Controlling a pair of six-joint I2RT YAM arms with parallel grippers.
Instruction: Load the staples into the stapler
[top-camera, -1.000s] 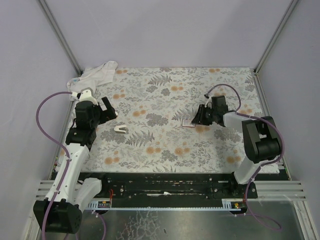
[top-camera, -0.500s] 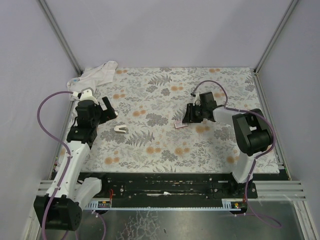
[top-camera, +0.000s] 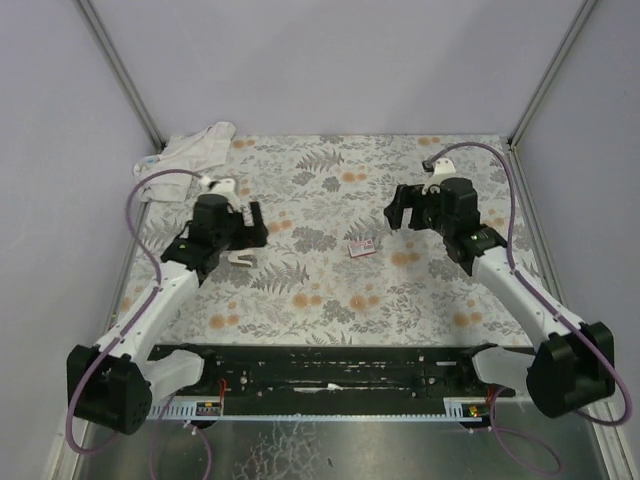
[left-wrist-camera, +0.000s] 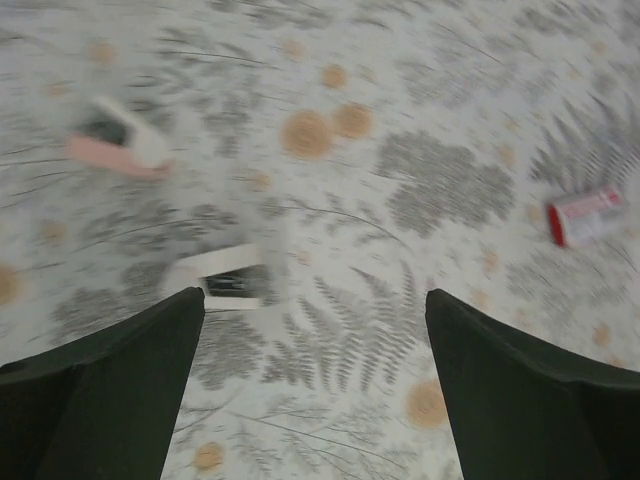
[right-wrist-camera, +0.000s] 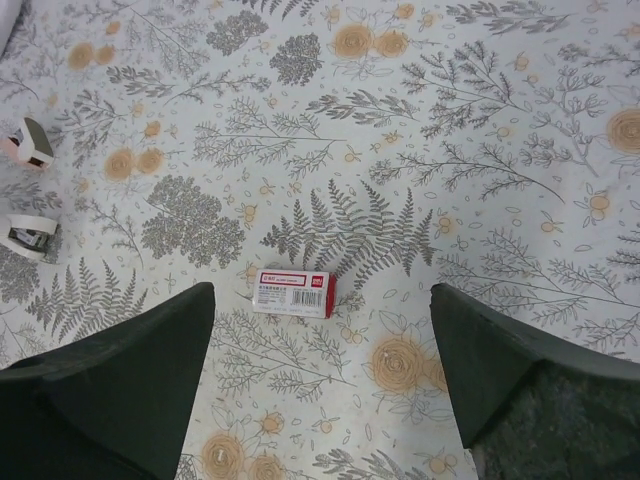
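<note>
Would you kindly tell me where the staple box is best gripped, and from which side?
Pinch its two long edges, coming straight down from above: the staple box lies flat with nothing beside it, and its narrow width suits the open right pincer.

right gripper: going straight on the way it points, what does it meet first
Likely the small red-and-white cardboard staple box on the floral tablecloth, centred ahead of the open right gripper; depth is unclear.

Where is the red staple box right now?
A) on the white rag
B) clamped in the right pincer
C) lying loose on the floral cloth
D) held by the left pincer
C: the staple box lies flat on the floral cloth, and the right pincer stands open, apart from it.
</note>
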